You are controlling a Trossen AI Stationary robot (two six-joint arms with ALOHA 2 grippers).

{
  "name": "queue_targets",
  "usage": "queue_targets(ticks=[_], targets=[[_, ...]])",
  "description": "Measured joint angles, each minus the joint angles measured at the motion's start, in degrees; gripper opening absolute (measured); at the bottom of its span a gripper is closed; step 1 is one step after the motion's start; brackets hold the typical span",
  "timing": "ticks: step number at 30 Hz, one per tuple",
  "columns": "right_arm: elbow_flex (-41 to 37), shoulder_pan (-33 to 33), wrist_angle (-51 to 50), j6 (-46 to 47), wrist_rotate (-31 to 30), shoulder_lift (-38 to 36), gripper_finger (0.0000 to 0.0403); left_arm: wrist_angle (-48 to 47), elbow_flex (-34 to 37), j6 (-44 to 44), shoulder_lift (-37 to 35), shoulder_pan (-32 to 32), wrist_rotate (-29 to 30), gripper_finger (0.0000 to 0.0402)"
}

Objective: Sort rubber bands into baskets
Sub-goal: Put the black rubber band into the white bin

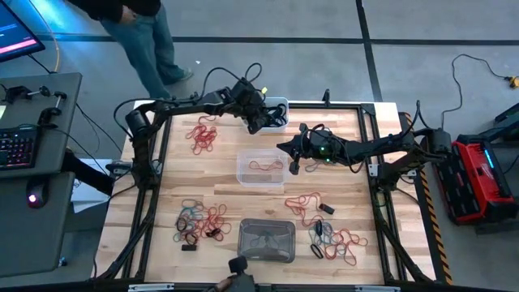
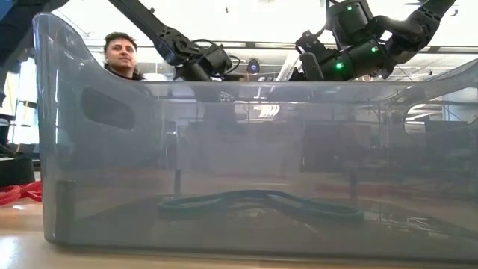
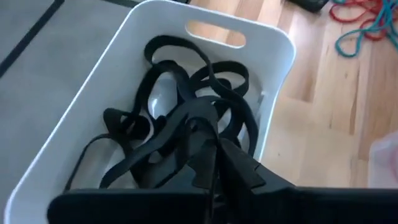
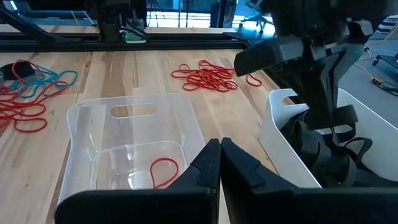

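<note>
The white basket (image 3: 273, 74) stands at the table's far edge and holds several black rubber bands (image 3: 168, 81). My left gripper (image 3: 202, 127) hangs over it, pointing down, shut on a black rubber band (image 3: 134, 155). The clear basket (image 4: 81, 143) in the middle of the table has one red band (image 4: 163, 171) lying on its floor. My right gripper (image 4: 219, 146) waits shut just right of the clear basket, holding nothing. The grey basket (image 1: 266, 241) stands at the near edge with a dark band (image 2: 254, 200) on its floor. Loose bands lie in piles (image 1: 203, 136) (image 1: 199, 223) (image 1: 336, 239). My left gripper pinches a black rubber band between its two fingertips (image 3: 189, 121), coming from above and slanting down into the white basket. The band's loop (image 3: 124, 165) hangs slack below the fingers among the bands in the basket. The fingers hide which part of the band they hold.
A person (image 1: 138, 32) stands beyond the table's far left corner. A desk with a keyboard (image 1: 16, 146) is left of the table. A dark frame (image 1: 162, 162) runs along the table's sides. Small black pieces (image 1: 326, 208) lie among the loose bands.
</note>
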State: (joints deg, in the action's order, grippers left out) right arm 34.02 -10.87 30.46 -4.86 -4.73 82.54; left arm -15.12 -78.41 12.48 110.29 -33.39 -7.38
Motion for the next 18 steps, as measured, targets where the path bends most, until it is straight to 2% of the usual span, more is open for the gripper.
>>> queue_targets(ticks=[12,15,18], targets=[[0.0,0.0,-0.8,0.1,0.0,0.0,0.0000,1.8,-0.1,1.2,-1.8,0.2,1.1,0.0110],[0.0,0.0,-1.1,0.3,0.0,0.0,0.0000,0.7,-0.1,1.7,-1.8,0.4,1.1,0.0100],[0.0,0.0,-1.1,0.3,0.0,0.0,0.0000,0.1,-0.1,3.2,-2.2,1.2,-0.2,0.0059]])
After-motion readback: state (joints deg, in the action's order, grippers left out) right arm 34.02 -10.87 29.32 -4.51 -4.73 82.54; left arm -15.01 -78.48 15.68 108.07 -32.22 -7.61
